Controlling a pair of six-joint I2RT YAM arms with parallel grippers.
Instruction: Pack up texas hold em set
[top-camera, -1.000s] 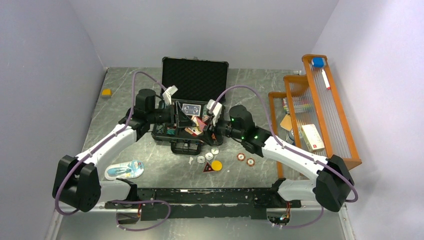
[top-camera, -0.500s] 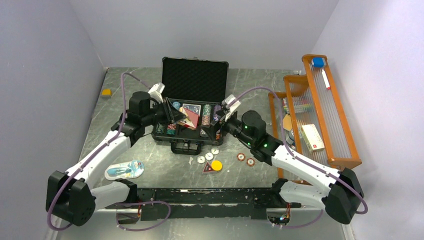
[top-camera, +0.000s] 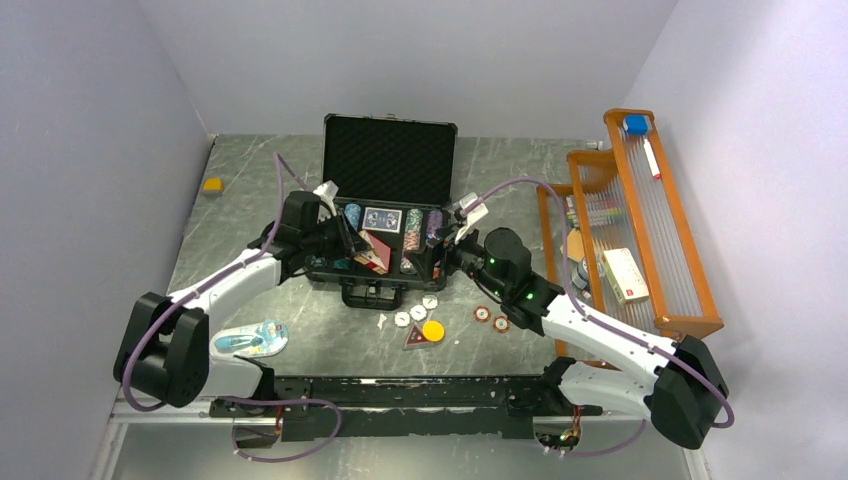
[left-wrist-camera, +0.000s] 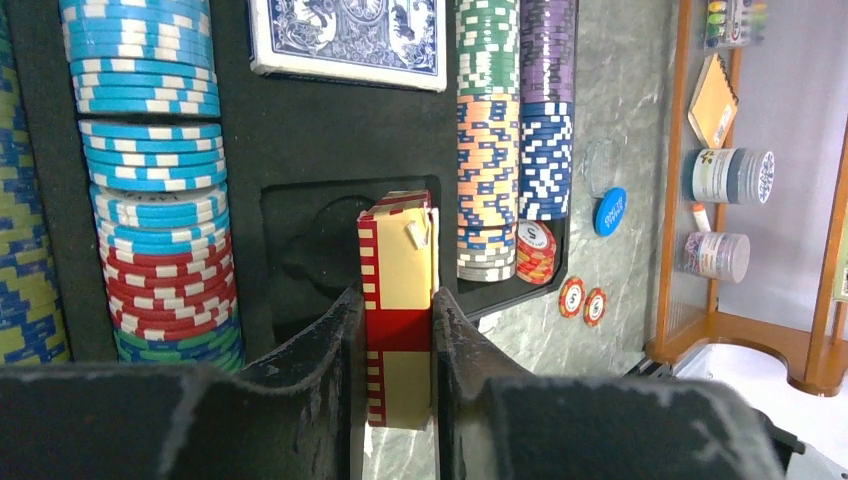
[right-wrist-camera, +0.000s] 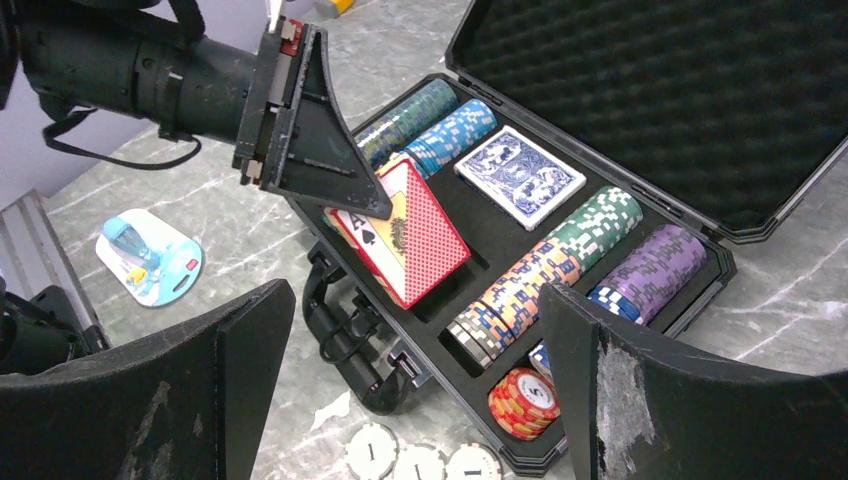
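Left hand (left-wrist-camera: 395, 305) pinches the red-and-gold card deck (left-wrist-camera: 398, 250), tilted over the black briefcase (right-wrist-camera: 650, 100); right hand (right-wrist-camera: 415, 335) spread wide

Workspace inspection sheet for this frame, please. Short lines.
Surface: grey marbled table.
Job's things: black case open; poker chips in rows; blue deck seated; red deck at the empty card slot; two red chips, white discs, yellow disc loose in front.
Clutter: blister pack near-left; yellow block far-left; orange rack right.
Grippers: left gripper shut on the red deck; right gripper open, empty, by the case's front right.
Cables: purple cables loop above both arms.
Surroundings: lilac walls.
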